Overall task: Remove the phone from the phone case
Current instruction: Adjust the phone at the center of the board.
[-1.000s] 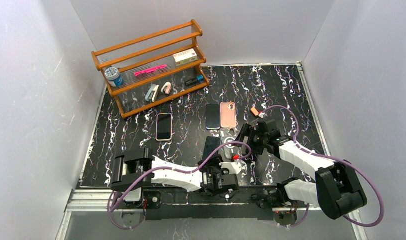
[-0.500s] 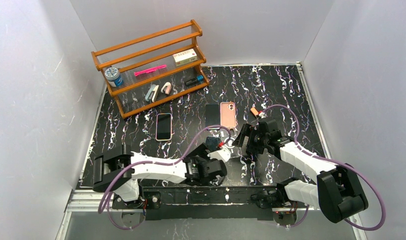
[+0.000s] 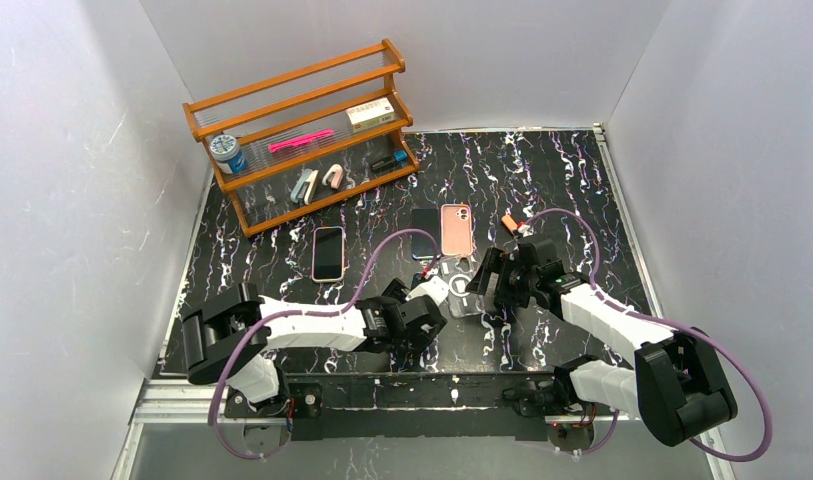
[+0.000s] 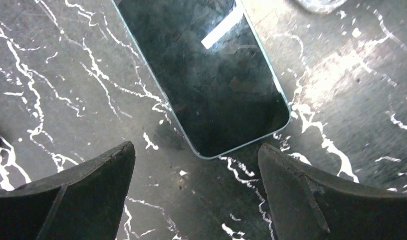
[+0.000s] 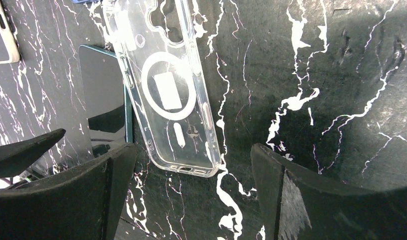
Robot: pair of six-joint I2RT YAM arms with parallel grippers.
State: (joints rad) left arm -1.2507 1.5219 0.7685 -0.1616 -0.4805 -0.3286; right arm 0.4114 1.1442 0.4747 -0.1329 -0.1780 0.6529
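Note:
A dark phone (image 4: 206,75) lies screen-up and bare on the black marble table (image 4: 66,75). In the right wrist view the phone (image 5: 103,95) sits just left of the empty clear phone case (image 5: 171,90), which lies flat with its white ring showing. The left gripper (image 4: 195,152) is open, its fingers apart just short of the phone's near corner, touching nothing. The right gripper (image 5: 192,152) is open too, hovering over the case's near end without holding it. From above, the left gripper (image 3: 430,302) hides most of the phone, and the case (image 3: 463,292) lies beside the right gripper (image 3: 484,284).
A wooden rack (image 3: 302,130) with small items stands at the back left. A pink-cased phone (image 3: 328,253), another dark phone (image 3: 425,225), a pink phone (image 3: 456,229) and a small orange item (image 3: 509,222) lie mid-table. Purple cables loop over both arms.
The left gripper has opened and let go of the dark phone, which now lies flat on the table. The left arm has shifted. The right gripper stays open by the case.

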